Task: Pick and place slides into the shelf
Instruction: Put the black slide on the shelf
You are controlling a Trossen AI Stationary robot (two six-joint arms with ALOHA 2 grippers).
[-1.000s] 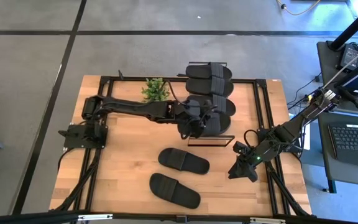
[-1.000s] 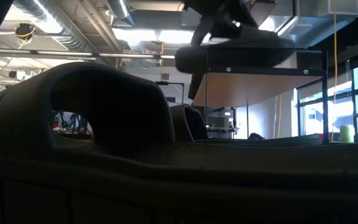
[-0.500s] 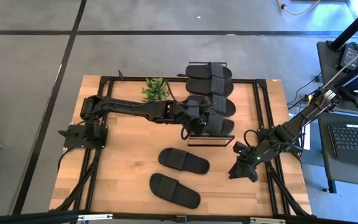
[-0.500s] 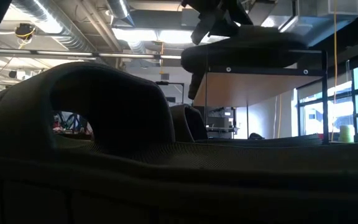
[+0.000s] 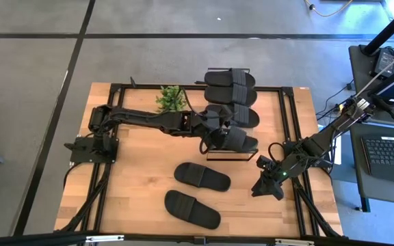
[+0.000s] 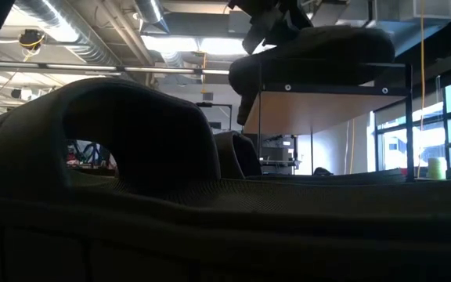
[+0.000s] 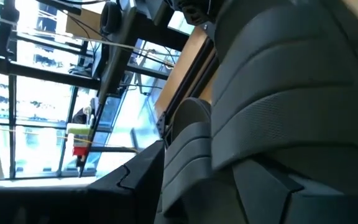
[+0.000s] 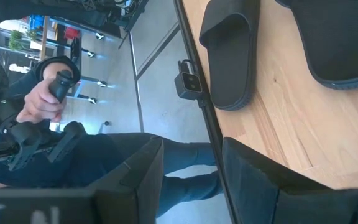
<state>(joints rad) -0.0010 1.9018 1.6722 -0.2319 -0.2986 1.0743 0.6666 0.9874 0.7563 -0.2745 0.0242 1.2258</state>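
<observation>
My left gripper point(image 5: 209, 139) reaches from the table's left to the near end of the shelf point(image 5: 250, 156) and is shut on one black slide point(image 5: 238, 141). That slide shows at the shelf's top rail in the low view point(image 6: 319, 55). Its ribbed strap point(image 7: 278, 93) fills the left wrist view. Three more slides point(image 5: 230, 85) lie on the shelf farther back. Two slides lie sole-down on the table point(image 5: 202, 176) point(image 5: 192, 209). My right gripper point(image 5: 269, 188) is open and raised at the table's right side. My left gripper holds the slide by its left end point(image 5: 219, 140), coming at it about level from the table's left, along its length. The slide is level with the shelf's top rail point(image 6: 335, 66) and tipped somewhat. The fingers themselves are hidden by the gripper and the slide.
A small green plant point(image 5: 170, 100) stands at the table's far edge beside the shelf. One table slide point(image 6: 131, 157) sits right in front of the low camera and blocks most of that view. A person's hand with a controller point(image 8: 48, 93) shows beyond the table's edge.
My left gripper has carried the slide a little toward the table's right along the shelf's near end. The slide has tipped, showing narrower from above and thicker in the low view. My right arm has kept still.
</observation>
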